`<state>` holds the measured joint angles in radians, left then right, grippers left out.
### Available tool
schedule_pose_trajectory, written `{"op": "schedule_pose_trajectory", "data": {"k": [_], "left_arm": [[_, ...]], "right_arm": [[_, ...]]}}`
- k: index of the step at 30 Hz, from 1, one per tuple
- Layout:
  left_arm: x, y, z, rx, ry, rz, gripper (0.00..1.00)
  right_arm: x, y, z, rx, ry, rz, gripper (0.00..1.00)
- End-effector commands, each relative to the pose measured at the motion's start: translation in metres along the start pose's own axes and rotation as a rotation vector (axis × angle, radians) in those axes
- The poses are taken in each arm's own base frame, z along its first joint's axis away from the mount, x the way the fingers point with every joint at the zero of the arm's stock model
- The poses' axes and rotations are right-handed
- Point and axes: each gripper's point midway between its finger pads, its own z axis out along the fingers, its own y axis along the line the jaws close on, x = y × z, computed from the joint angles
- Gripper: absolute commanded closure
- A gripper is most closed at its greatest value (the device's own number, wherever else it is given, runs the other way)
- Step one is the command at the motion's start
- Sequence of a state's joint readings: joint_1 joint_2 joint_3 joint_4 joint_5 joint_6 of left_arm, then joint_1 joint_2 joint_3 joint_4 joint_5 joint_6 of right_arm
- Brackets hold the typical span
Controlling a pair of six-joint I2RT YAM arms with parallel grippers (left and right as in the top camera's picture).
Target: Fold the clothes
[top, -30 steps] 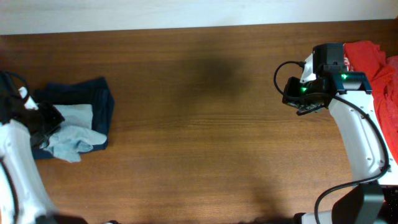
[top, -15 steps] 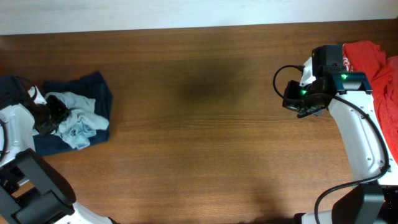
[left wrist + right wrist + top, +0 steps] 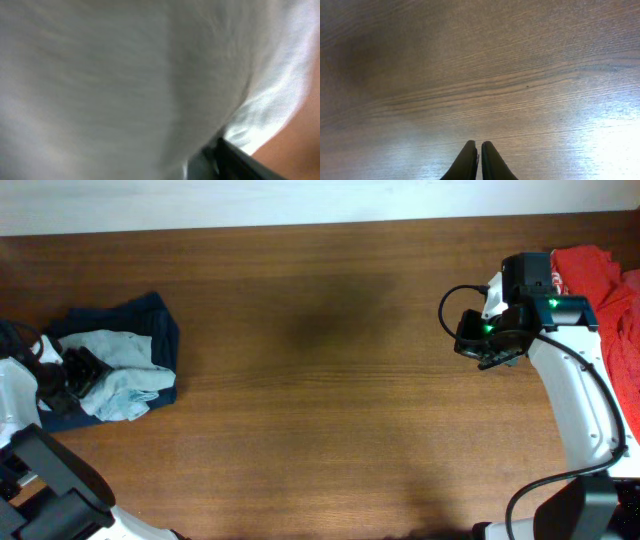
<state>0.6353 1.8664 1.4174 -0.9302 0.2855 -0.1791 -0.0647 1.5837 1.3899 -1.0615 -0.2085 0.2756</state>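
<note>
Left gripper (image 3: 76, 370) sits at the left table edge, pressed into a crumpled pale grey-blue soft cloth T-shirt (image 3: 125, 376). The left wrist view is all blurred pale cloth (image 3: 125, 75), but the jaws are opening; I cannot tell whether they are pinching a fold. The shirt lies bunched on a dark navy cloth garment (image 3: 160, 330), touching it, and both are on the brown wooden table (image 3: 330, 400). Right gripper (image 3: 480, 159) has its fingers together on nothing, hovering over bare wood near a red cloth shirt (image 3: 590, 270) that is cut off at the right edge. Step in hand looks like laying the pale shirt down on the navy garment; no fold made yet. Next move calls for straightening it on top of the navy piece. Sleeves, collar and any print are not discernible.
</note>
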Motion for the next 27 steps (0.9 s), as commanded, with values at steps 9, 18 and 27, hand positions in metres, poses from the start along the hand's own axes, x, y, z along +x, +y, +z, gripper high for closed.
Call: {"op": "schedule_pose_trajectory", "data": {"k": [9,18,27], "left_arm": [[0.001,0.058,-0.071,-0.09,0.032,-0.074,0.26],[-0.025,0.033,-0.102,0.005,-0.085,-0.023,0.52],[-0.017,0.008,-0.023,-0.128,-0.093,0.181,0.99]], "right_arm": [[-0.002,-0.001,-0.001,0.005,-0.009,-0.01,0.89],[-0.006,0.0,-0.001,0.0,-0.024,-0.013,0.88],[-0.007,0.001,-0.001,-0.002,-0.03,-0.014,0.88]]}}
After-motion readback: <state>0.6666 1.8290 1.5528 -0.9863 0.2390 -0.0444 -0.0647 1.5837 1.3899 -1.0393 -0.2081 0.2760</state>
